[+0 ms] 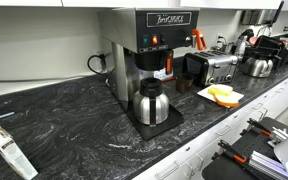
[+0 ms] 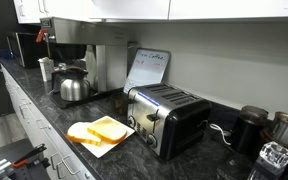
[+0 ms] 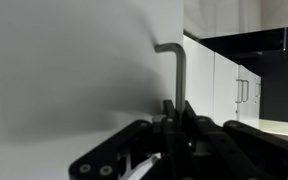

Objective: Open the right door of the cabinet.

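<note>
In the wrist view a white cabinet door (image 3: 74, 70) fills the left and middle of the picture. Its metal bar handle (image 3: 179, 65) runs along the door's right edge and bends into the door at the top. My gripper (image 3: 175, 112) is shut on this handle, one black finger on each side of the bar. The door's edge stands out in front of the cabinets behind it. The gripper does not show in either exterior view.
More white cabinet doors with handles (image 3: 246, 90) lie behind. On the dark counter (image 1: 64, 120) stand a coffee maker (image 1: 149, 50) with a steel carafe (image 1: 150, 103), a toaster (image 2: 169, 118) and a plate of bread (image 2: 102, 131). Upper cabinets (image 2: 224, 8) hang above.
</note>
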`<action>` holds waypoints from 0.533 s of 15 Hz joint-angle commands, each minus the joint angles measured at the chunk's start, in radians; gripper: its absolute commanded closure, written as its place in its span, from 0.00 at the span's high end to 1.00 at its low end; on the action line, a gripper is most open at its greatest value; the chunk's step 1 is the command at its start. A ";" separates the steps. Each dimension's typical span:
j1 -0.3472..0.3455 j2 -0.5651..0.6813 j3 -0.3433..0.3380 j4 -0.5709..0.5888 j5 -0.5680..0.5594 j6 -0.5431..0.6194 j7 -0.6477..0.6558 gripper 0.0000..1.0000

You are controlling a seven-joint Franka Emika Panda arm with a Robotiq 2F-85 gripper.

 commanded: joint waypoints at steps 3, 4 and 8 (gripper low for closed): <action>-0.115 0.109 0.179 0.049 0.024 -0.091 0.115 0.03; -0.144 0.115 0.205 0.055 0.027 -0.109 0.128 0.03; -0.224 0.107 0.286 0.074 0.047 -0.175 0.142 0.03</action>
